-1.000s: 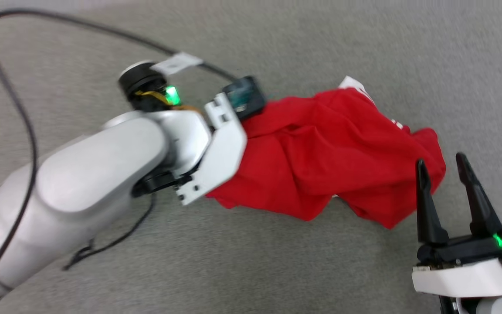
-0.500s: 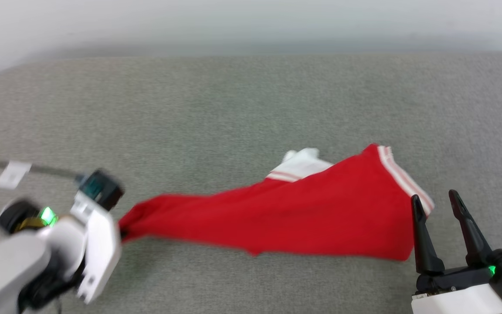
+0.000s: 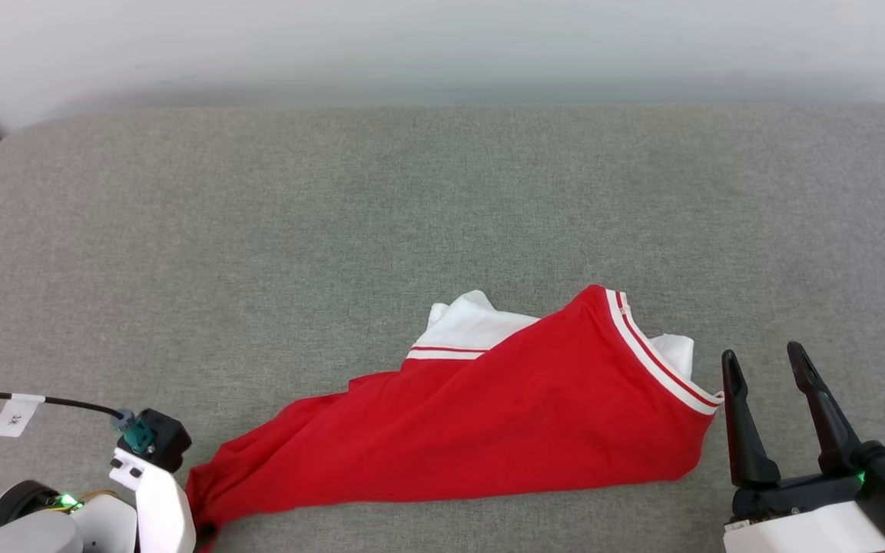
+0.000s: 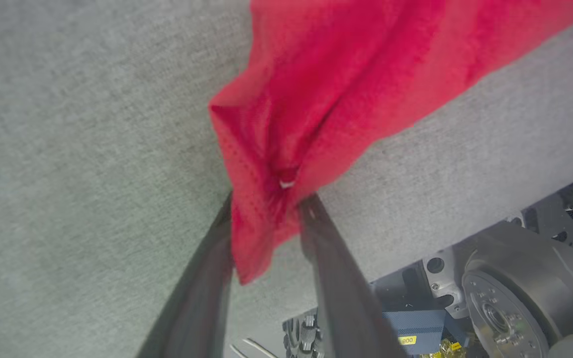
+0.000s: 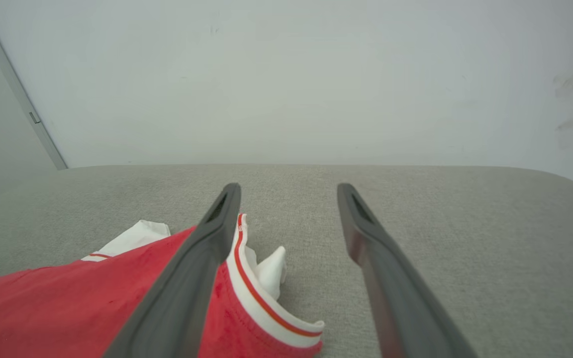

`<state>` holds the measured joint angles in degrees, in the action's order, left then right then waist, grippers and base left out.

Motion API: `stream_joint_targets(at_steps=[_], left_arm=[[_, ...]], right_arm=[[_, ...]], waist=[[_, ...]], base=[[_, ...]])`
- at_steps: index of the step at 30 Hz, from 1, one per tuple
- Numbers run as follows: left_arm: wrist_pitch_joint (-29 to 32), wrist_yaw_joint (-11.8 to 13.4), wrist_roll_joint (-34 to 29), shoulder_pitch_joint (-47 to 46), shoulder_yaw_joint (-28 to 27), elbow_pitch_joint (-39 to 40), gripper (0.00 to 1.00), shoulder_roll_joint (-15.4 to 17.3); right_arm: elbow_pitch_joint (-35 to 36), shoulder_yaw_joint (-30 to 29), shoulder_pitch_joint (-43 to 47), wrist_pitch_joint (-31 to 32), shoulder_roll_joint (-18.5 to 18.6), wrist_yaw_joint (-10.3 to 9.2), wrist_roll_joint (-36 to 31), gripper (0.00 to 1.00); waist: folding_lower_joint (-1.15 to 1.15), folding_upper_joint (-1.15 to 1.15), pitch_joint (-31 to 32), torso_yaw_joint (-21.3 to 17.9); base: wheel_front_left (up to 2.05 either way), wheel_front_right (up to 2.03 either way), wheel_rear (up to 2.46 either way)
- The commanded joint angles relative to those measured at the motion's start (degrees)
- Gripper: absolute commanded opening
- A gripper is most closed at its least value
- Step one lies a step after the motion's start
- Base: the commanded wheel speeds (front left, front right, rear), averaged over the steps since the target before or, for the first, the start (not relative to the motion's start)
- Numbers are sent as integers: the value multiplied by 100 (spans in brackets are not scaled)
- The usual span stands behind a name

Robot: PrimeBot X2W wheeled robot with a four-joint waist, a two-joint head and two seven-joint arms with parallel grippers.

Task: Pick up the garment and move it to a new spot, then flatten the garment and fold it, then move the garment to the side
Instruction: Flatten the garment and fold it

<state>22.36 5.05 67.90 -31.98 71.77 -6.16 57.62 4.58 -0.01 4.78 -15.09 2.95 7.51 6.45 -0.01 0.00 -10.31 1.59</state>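
Surface: grey fabric-covered bench point(image 3: 258, 230) with rounded corners, pale wall point(image 3: 442, 46) behind.
Task item: the garment point(image 3: 488, 430), red, lies loosely spread on the near part of the bench and narrows to a corner at the left.
Details: white sleeve point(image 3: 469, 326) at its far edge; striped trim point(image 3: 657, 361) along its right edge.
Left arm: left gripper point(image 4: 269, 199), jaws opening around the garment's narrow corner, cloth bunched between them.
Right arm: right gripper point(image 3: 761, 352), jaws spread, empty, just beside the striped trim.

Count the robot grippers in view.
2: the left gripper at lower left, jersey corner between its fingers; the right gripper at lower right, open, beside the jersey's striped trim.
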Motion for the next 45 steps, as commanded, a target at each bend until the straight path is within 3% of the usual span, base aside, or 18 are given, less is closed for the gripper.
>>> stream_joint_targets(at_steps=[1,10,13,21,30,34,42,45], left_arm=[[-43,-32,-90,-16,-3,-25,100,18],[21,-87,-294,-904,-535,548,100,631],[217,-178,-486,-1417,-720,726,100,658],[1066,-458,-1013,-2732,-829,672,100,-61],[1757,-930,-1252,-3606,-521,-56,100,-1347],[1951,-1094,-1219,-3796,-349,-426,100,-1741],[2680,-1241,-1385,-3919,100,-779,100,-2063],[3114,-1242,-1498,-3775,151,-559,100,-2003]], right_arm=[[-23,-39,90,-11,-12,-4,-34,100],[-22,-194,149,-11,-12,-4,100,100],[-6,-223,109,-11,-13,-4,88,100],[17,-120,-111,-11,-13,-4,74,100],[47,46,-407,-11,-13,-4,197,100],[69,146,-568,-11,-12,-4,167,100],[125,190,-780,-11,-14,-4,280,100],[143,191,-867,-11,-13,-4,313,100]], waist=[[1,0,68,23],[1,0,318,128],[1,0,328,125],[1,0,142,-173],[1,0,-402,-716],[1,0,-688,-979],[1,0,-1209,-1337],[1,0,-1386,-1421]], base=[[0,0,0],[0,0,0],[0,0,0],[0,0,0],[0,0,0],[0,0,0],[0,0,0],[0,0,0]])
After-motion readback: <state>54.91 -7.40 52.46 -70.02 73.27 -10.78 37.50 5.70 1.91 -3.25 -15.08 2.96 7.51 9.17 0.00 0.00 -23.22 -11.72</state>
